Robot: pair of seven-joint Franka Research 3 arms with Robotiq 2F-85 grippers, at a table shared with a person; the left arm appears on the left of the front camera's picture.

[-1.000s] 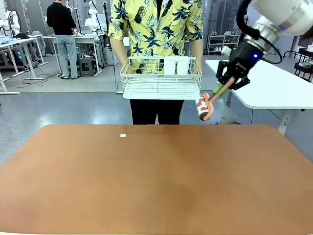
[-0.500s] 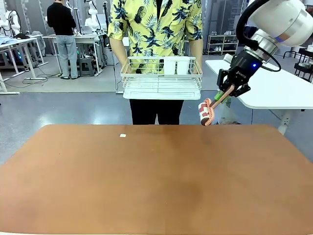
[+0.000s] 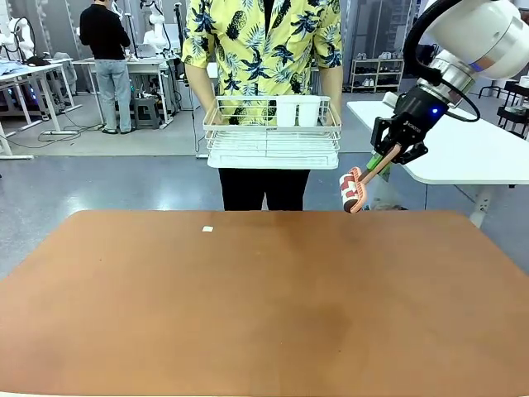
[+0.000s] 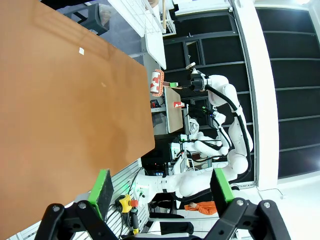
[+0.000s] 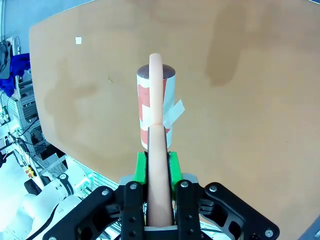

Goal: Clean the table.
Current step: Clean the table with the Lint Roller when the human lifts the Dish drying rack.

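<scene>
Step in hand: we judge that the lint roller (image 3: 353, 190) is being brought to the table (image 3: 264, 314) to lift debris; nothing is rolled yet.
Doing it well: we would lower the roller until its head lies flat on the top, then roll it over the white scrap (image 3: 207, 229) with light, even pressure, keeping the handle low so the loose flap of sheet does not fold under.
Left gripper (image 4: 162, 190): wide, holding nothing, hanging beyond the table's edge in its wrist view.
Table: broad reddish-brown top, bare except for 1 scrap.
White scrap: near the far edge, left of the middle, well apart from the roller.
Wire basket (image 3: 273, 141): white, held level by a person (image 3: 264, 41) just beyond the far edge, near its middle.
Basket contents: 2 white cup-like holders (image 3: 297, 112) stand at its back right; we can make out nothing else inside.
Lint roller: red-and-white head down, in the air above the far edge, right of the middle.
Right gripper (image 3: 390, 155): clamped on the roller's pale handle, the green pads pressing both sides.
</scene>
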